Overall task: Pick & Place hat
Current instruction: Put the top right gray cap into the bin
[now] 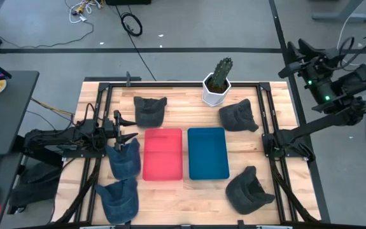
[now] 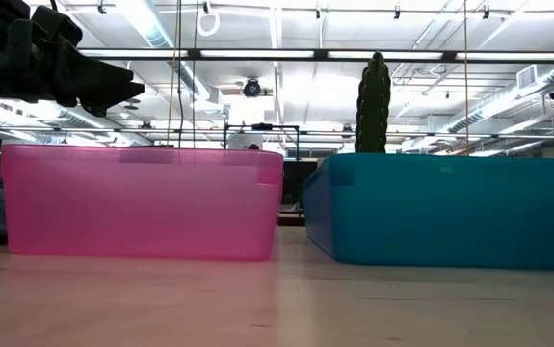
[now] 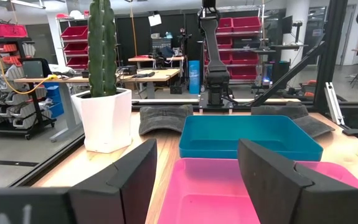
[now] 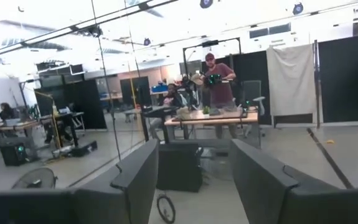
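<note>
Several hats lie flat on the wooden table. Two blue denim ones [image 1: 124, 159] [image 1: 118, 200] are at the left. Dark ones lie at the far side [image 1: 150, 109], far right [image 1: 239, 116] and near right [image 1: 248, 191]. A pink bin [image 1: 163, 154] and a blue bin [image 1: 207, 152] stand side by side in the middle. My left gripper [image 1: 133, 129] [image 3: 197, 168] hovers open and level at the left, pointing at the bins, by the far edge of the farther denim hat. My right gripper [image 1: 286, 59] [image 4: 194, 162] is open, raised high beyond the table's far right corner, facing the room.
A cactus in a white pot [image 1: 218, 81] stands at the far edge between two dark hats. Black frame rails [image 1: 268, 137] run along the table's sides. In the low view the pink bin [image 2: 142, 200] and blue bin [image 2: 450, 210] fill the middle. People stand in the room behind.
</note>
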Robot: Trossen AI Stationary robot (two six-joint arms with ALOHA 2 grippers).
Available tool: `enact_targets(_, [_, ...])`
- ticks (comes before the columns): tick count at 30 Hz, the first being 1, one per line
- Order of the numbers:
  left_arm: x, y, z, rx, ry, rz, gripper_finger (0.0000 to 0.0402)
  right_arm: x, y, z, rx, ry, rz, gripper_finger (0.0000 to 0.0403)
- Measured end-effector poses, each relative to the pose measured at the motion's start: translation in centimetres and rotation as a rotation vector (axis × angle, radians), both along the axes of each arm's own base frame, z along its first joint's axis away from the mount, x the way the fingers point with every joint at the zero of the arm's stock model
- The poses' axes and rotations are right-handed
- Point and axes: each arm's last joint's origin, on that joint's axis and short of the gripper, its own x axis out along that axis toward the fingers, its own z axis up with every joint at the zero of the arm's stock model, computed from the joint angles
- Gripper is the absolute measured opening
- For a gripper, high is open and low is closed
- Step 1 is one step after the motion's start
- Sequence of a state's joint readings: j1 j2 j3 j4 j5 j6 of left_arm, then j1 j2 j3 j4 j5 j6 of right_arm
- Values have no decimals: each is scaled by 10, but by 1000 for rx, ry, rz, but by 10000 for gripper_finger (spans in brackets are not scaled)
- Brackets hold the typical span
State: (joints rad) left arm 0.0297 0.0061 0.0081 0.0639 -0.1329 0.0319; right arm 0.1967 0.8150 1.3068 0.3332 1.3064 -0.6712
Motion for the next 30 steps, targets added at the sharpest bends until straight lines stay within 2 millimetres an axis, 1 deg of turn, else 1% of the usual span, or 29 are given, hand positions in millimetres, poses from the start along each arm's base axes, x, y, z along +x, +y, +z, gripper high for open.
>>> enact_targets(2, [0, 0, 0, 0, 0, 0, 227, -3, -1, 3, 3, -10, -1, 201])
enact_targets(4, [0, 0, 0, 0, -1, 0, 227, -8, -1, 10, 1, -25, 1, 201])
enact_targets(11, [0, 0, 0, 0, 0, 0, 227, -28, -3, 46, -69, -77, 99, 201])
enact_targets(14, [0, 0, 0, 0, 0, -1, 227, -34, -3, 58, -119, -91, 194, 201])
enact_targets(17, [0, 0, 0, 0, 0, 0, 227, -39, -1, 64, -186, -110, 348, 201])
enact_targets(19, [0, 0, 0, 0, 0, 0, 227, -40, -1, 66, -187, -122, 378, 201])
enact_targets(25, [0, 0, 0, 0, -1, -1, 227, -43, -5, 68, -63, -68, 184, 201])
enact_targets(28, [0, 0, 0, 0, 0, 0, 227, -43, -7, 75, -4, -28, 85, 201])
enact_targets(30, [0, 0, 0, 0, 0, -1, 227, -40, -7, 81, 43, 34, 1, 201])
